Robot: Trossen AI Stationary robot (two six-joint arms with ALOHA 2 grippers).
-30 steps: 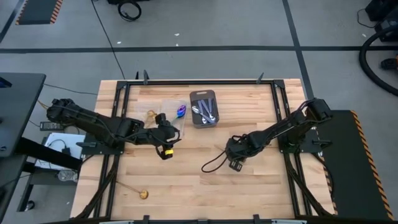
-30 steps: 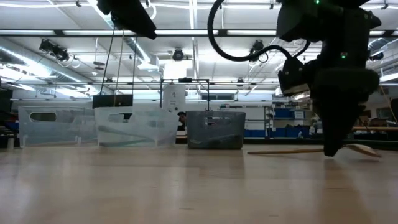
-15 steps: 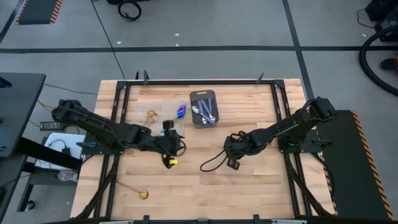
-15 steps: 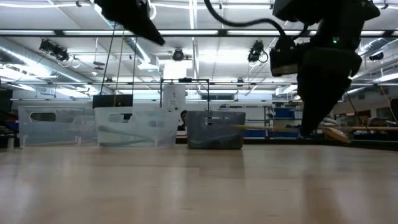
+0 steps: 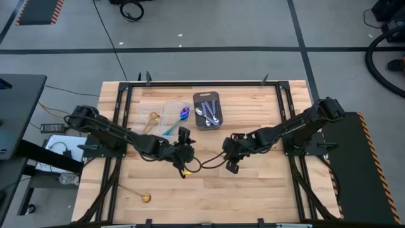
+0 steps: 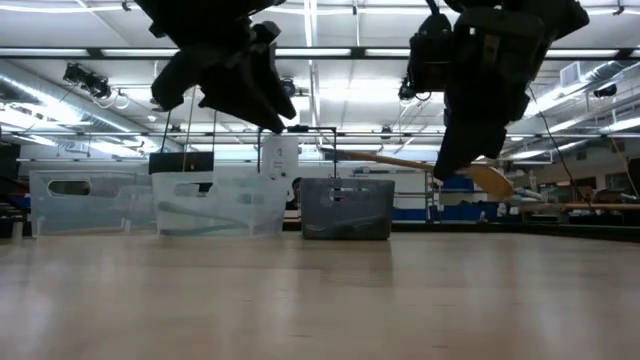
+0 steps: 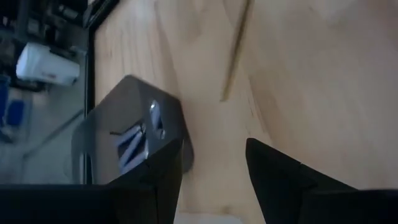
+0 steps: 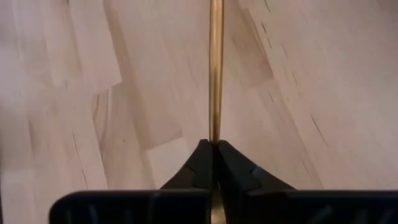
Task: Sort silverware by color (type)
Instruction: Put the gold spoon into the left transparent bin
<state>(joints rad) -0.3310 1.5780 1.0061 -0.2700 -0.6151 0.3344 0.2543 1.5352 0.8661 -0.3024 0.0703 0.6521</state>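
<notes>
My right gripper (image 5: 226, 151) is shut on a gold spoon (image 6: 400, 161) above the table's middle. The spoon's handle (image 8: 216, 68) runs forward from the fingers. My left gripper (image 5: 187, 154) hovers just left of it, open (image 7: 214, 163) and touching nothing. The gold handle's end (image 7: 236, 56) shows ahead of the left fingers. A dark tray (image 5: 207, 111) at the far side holds silver spoons. Clear containers (image 5: 166, 117) beside it hold gold spoons and a rainbow spoon. Another gold spoon (image 5: 145, 197) lies flat near the near-left corner. My right gripper pinches the gold spoon's handle (image 8: 215, 134) between its two fingers, close to the bowl (image 6: 490, 180). The handle runs along the fingers and out past their tips. The spoon is lifted clear of the table, nearly level, with its free end (image 6: 330, 152) toward the left gripper.
Black frame rails (image 5: 288, 114) run along the table's left and right sides. A dark cable loop (image 5: 202, 163) hangs by the grippers. The bare wooden top (image 5: 253, 190) stretches across the near half of the table.
My right gripper has risen and moved toward the table's left, lifting the gold spoon off the wood until it hangs clear. My left gripper has travelled right and toward the near edge, away from the clear containers, closing on the right gripper.
</notes>
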